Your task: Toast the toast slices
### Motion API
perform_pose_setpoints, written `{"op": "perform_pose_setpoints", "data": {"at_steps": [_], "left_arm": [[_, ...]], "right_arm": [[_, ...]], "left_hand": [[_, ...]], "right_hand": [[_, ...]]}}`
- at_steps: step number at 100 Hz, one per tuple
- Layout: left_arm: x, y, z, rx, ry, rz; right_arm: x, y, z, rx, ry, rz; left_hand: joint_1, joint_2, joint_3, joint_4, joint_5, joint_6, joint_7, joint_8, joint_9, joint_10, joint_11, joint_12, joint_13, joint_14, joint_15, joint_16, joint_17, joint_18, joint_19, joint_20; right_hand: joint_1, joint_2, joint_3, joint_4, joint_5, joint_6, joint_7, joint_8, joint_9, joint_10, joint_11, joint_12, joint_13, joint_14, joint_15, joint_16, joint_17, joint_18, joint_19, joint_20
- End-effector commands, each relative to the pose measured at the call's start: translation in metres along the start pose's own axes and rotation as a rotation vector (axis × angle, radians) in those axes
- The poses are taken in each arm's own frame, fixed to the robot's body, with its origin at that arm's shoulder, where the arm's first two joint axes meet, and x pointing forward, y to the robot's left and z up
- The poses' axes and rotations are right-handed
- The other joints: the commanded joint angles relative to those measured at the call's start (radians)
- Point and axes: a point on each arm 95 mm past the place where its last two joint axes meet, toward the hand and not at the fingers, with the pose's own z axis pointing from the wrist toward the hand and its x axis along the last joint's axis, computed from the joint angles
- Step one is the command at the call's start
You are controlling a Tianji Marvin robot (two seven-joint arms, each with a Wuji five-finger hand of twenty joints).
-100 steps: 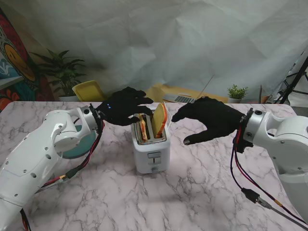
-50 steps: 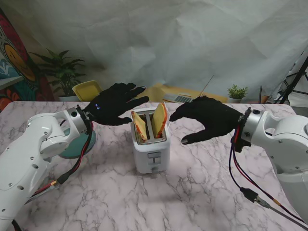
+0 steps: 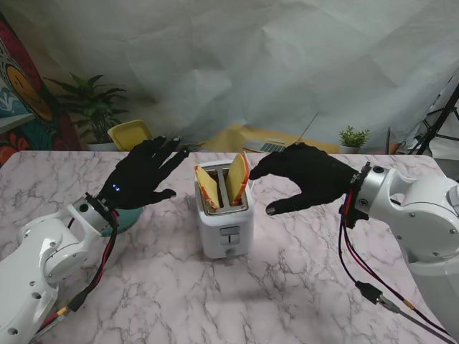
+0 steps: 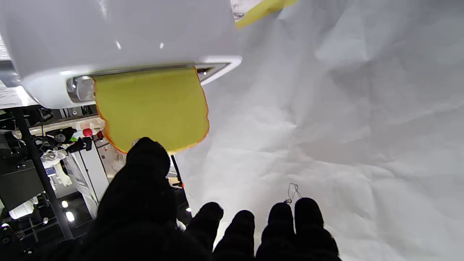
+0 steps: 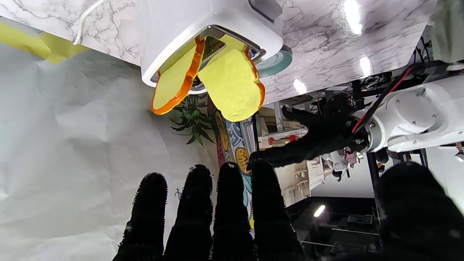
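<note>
Standing in one toaster (image 3: 225,215), two toast slices (image 3: 237,178), two empty hands (image 3: 305,177) nearby

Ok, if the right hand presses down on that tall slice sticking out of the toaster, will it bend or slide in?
The tall slice probably stays stiff: it stands held only by the toaster. It leans in its slot, so it may jam. The toaster looks small and could tip.

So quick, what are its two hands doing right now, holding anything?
Left hand: open, fingers spread, holding nothing, left of the toaster.
Right hand: open, holding nothing, fingertips near the right slice.
</note>
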Motion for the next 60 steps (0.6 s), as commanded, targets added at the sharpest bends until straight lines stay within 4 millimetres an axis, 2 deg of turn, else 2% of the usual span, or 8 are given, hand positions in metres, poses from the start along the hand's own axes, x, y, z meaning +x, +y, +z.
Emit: {"op": "perform_pose_setpoints", "data": {"at_steps": [1,15,21,32,43,60], "left_arm": [[0.007,0.024,-0.012,-0.049,-0.008,-0.053],[0.015,0.049,-0.023,-0.077,-0.008,-0.112],[0.018,0.059,-0.025,-0.085,-0.004,-0.142],[0.023,0.074,-0.025,-0.102,0.012,-0.174],[0.025,0.084,-0.022,-0.106,0.016,-0.205],[0.027,0.095,-0.015,-0.09,0.003,-0.26]], "right_arm": [[0.004,-0.007,-0.001,-0.005,-0.006,0.013],[0.009,-0.015,-0.004,-0.022,-0.024,0.007],[0.012,-0.019,-0.007,-0.023,-0.033,0.001],[0.019,-0.029,-0.012,-0.027,-0.056,0.003],[0.025,-0.04,-0.018,-0.031,-0.076,0.021],[0.033,-0.055,-0.025,-0.067,-0.098,0.036]], "left_hand": [[0.034,0.053,-0.013,0.034,-0.03,0.028,-0.026,-0.017,-0.04,0.01,-0.017,-0.014,-0.042,-0.005,-0.025,0.014,-0.003,-0.021,-0.037,-0.002],[0.067,0.074,-0.033,0.038,-0.029,0.02,-0.005,0.005,-0.033,-0.011,-0.007,0.016,-0.031,-0.018,-0.008,0.025,0.0,-0.03,-0.026,0.017],[0.092,0.088,-0.052,0.039,-0.033,0.014,0.011,0.061,-0.03,-0.026,0.0,0.063,-0.024,-0.027,0.013,0.023,0.001,-0.036,-0.012,0.027],[0.114,0.104,-0.069,0.041,-0.027,0.005,0.032,0.104,-0.023,-0.057,0.023,0.126,-0.008,-0.046,0.04,0.01,0.005,-0.052,0.007,0.027],[0.127,0.109,-0.075,0.043,-0.014,-0.01,0.047,0.114,-0.013,-0.08,0.032,0.176,0.008,-0.069,0.058,-0.036,0.01,-0.079,0.003,0.0],[0.122,0.12,-0.078,0.041,0.006,-0.044,0.083,0.108,0.022,-0.117,0.087,0.135,0.028,-0.111,0.094,-0.134,0.019,-0.115,-0.012,-0.057]], "right_hand": [[-0.029,-0.011,0.017,-0.024,-0.042,-0.021,0.001,-0.015,-0.026,0.0,-0.021,-0.006,-0.027,-0.006,-0.014,-0.011,-0.006,-0.015,0.001,-0.011],[-0.029,-0.005,0.015,-0.024,-0.052,-0.011,-0.008,-0.019,-0.047,0.015,-0.023,-0.007,-0.04,0.004,-0.016,-0.011,-0.011,-0.012,-0.001,-0.013],[-0.029,-0.002,0.013,-0.024,-0.059,0.0,-0.017,-0.021,-0.063,0.027,-0.025,-0.008,-0.049,0.009,-0.018,-0.012,-0.013,-0.011,-0.003,-0.013],[-0.024,0.002,0.009,-0.022,-0.068,0.026,-0.039,-0.029,-0.077,0.044,-0.023,-0.008,-0.043,0.006,-0.014,-0.011,-0.008,-0.013,-0.003,-0.013],[-0.021,0.009,-0.001,-0.022,-0.07,0.039,-0.064,-0.035,-0.084,0.043,-0.023,-0.01,-0.037,-0.006,-0.013,-0.011,-0.012,-0.022,-0.003,-0.01],[-0.01,0.028,-0.031,-0.018,-0.043,0.05,-0.113,-0.043,-0.072,0.052,-0.043,-0.023,-0.04,0.0,-0.035,-0.023,-0.013,-0.023,-0.017,-0.012]]}}
